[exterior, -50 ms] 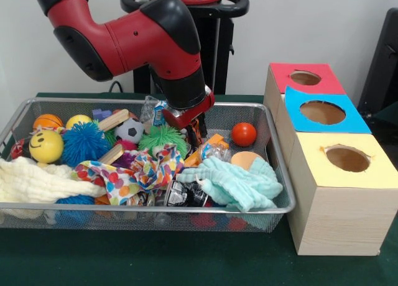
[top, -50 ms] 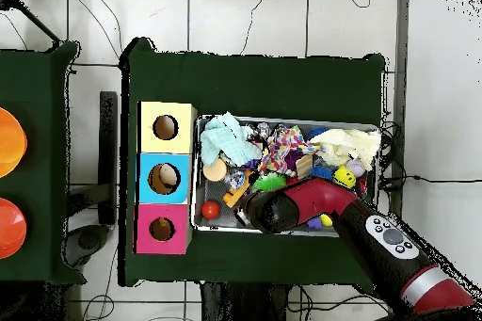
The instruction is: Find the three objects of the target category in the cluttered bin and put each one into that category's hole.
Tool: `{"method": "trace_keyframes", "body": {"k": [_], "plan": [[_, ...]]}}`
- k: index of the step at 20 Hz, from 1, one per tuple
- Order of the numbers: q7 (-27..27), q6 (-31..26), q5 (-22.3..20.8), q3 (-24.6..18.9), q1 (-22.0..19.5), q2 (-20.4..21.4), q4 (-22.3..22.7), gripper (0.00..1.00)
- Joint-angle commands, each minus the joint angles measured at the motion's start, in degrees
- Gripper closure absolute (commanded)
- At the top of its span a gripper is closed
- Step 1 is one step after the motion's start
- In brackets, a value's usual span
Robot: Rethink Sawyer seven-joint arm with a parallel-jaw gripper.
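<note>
My gripper (exterior, -50 ms: 194,132) is lowered into the wire bin (exterior, -50 ms: 283,193), just right of the green spiky ball (exterior, -50 ms: 163,138) and over an orange block (exterior, -50 ms: 210,143). What it holds, if anything, is hidden among the clutter. A red ball (exterior, -50 ms: 244,134) (top, -50 ms: 211,209) lies at the bin's right end. A soccer ball (exterior, -50 ms: 129,130), a blue spiky ball (exterior, -50 ms: 85,143), a yellow smiley ball (exterior, -50 ms: 46,147) and an orange ball (exterior, -50 ms: 47,121) lie to the left. Beside the bin stand three boxes with a red-topped hole (exterior, -50 ms: 305,78), a blue-topped hole (exterior, -50 ms: 322,112) and a yellow-topped hole (exterior, -50 ms: 347,158). From overhead, the arm covers the gripper.
A mint cloth (exterior, -50 ms: 239,183), a polka-dot cloth (exterior, -50 ms: 140,171) and a cream cloth (exterior, -50 ms: 37,180) cover the bin's front half. Wooden blocks (exterior, -50 ms: 113,120) lie near the back. From overhead, something pale and round shows inside the blue box's hole (top, -50 ms: 167,177).
</note>
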State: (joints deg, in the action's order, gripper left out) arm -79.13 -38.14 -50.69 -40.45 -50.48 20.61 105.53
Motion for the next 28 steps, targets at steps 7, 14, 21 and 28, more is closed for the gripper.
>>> {"method": "trace_keyframes", "body": {"k": [7, 14, 21, 28], "plan": [[14.4, 0.6, -5.9, -0.8, -1.1, -0.9, -6.4, 1.0], [14.3, 0.1, -6.2, -0.8, -0.9, -0.6, -6.3, 1.0], [12.4, 0.4, -6.5, -0.4, -0.1, 0.1, -5.9, 1.0], [11.5, -0.2, -5.9, -0.4, 0.4, 1.3, -5.4, 1.0]]}}
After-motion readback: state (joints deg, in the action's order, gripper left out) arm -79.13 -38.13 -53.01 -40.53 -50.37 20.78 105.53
